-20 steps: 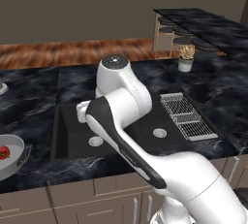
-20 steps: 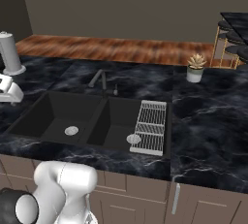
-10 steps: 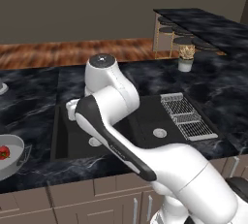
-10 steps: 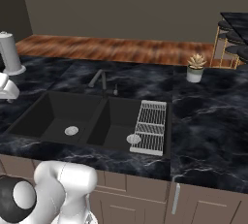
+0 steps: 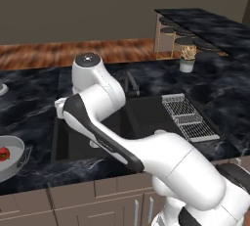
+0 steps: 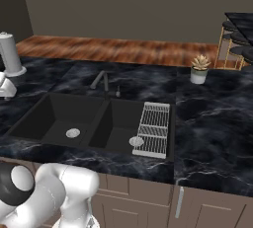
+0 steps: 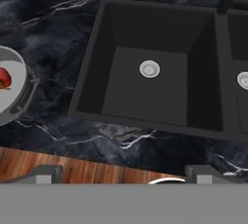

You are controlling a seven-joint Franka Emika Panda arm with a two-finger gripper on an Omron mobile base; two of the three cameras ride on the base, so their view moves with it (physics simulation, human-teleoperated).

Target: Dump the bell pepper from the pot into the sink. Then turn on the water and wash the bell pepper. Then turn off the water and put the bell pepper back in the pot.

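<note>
The grey pot stands on the black counter at the far left, with the small red bell pepper inside it. In the hand view the pot and the bell pepper lie at the left edge, beside the black sink with its silver drain. My gripper hovers above the counter's front edge, open, with its fingertips wide apart and nothing between them. The dark faucet stands behind the sink's divider; no water runs.
A ribbed drying rack lies over the right basin's right side. A potted plant stands on the counter behind it, and a tall white appliance at the far left. My arm crosses over the left basin.
My arm has swung to the left over the sink, toward the pot's side of the counter. The pot and the bell pepper have not moved.
</note>
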